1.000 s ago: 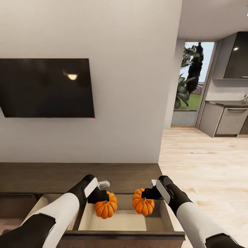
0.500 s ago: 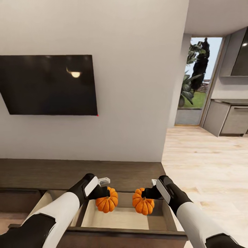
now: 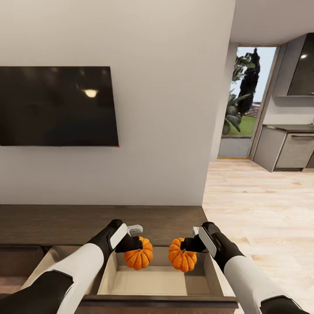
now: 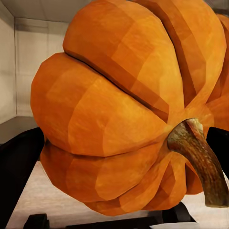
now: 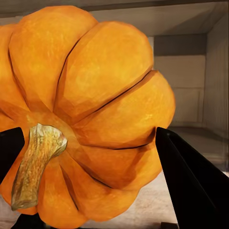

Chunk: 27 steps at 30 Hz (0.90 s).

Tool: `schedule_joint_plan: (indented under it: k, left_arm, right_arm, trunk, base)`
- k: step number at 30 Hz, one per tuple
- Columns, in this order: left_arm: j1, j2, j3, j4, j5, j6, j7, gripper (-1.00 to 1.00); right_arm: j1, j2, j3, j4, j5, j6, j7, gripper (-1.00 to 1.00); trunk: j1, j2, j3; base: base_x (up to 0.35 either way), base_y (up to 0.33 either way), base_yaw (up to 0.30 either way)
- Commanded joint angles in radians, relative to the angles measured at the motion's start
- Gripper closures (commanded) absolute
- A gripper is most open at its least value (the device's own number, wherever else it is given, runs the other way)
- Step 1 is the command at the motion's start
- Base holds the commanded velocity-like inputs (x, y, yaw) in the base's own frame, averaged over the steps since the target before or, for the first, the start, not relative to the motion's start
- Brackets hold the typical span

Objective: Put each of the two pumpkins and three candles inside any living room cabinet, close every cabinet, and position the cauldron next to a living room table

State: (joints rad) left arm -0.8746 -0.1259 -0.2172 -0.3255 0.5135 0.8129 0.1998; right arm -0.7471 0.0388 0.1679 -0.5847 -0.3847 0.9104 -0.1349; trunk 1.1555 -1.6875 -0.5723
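Pumpkins hang side by side over the open drawer (image 3: 152,281) of the cabinet (image 3: 165,222): the left gripper (image 3: 133,244) is clamped around the left pumpkin (image 3: 138,258), the right gripper (image 3: 187,245) around the right pumpkin (image 3: 182,260), neither resting on the pale drawer floor. Released from this height, a round pumpkin could bounce or roll against the drawer wall, or the two could knock together, being close. Beyond them lie the cabinet top, the wall and the television (image 3: 56,106). The wrist views add what the head view lacks: each stem (image 4: 198,157) (image 5: 36,164), the dark fingers (image 5: 188,179) flanking the fruit, and the drawer's inner corners.
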Motion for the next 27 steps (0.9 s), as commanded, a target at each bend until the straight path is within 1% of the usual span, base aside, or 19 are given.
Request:
schedule_joint_plan:
  k: [1,7,21,24,27]
  left_arm:
    - [-0.001,0.000,-0.007,-0.001,0.008,0.003,0.008,1.00]
    - [-0.002,-0.001,-0.007,0.000,0.007,0.005,0.012,1.00]
    - [-0.003,-0.001,-0.007,-0.015,0.010,0.005,0.013,1.00]
    - [-0.003,-0.003,-0.007,-0.015,0.010,0.005,0.009,1.00]
    - [-0.004,-0.009,-0.007,-0.015,0.010,0.005,0.008,1.00]
  right_arm:
    - [-0.001,0.000,0.004,-0.001,-0.014,0.002,-0.015,1.00]
    - [0.000,0.000,0.004,-0.001,-0.015,0.001,-0.024,1.00]
    - [-0.001,0.000,0.004,-0.001,-0.015,0.001,-0.023,1.00]
    - [-0.001,-0.001,0.004,-0.001,-0.016,0.001,-0.023,1.00]
    - [-0.001,-0.001,0.004,-0.001,-0.015,0.001,-0.023,1.00]
  trunk:
    - [0.004,-0.008,-0.004]
    - [0.027,-0.050,-0.023]
    - [0.027,-0.050,-0.043]
    - [0.027,-0.050,-0.048]
    - [0.027,-0.050,-0.052]
  base:
    - [0.001,0.000,-0.002]
    - [0.000,0.000,0.013]
    - [0.000,0.000,0.109]
    - [0.000,0.000,-0.017]
    - [0.000,0.000,-0.137]
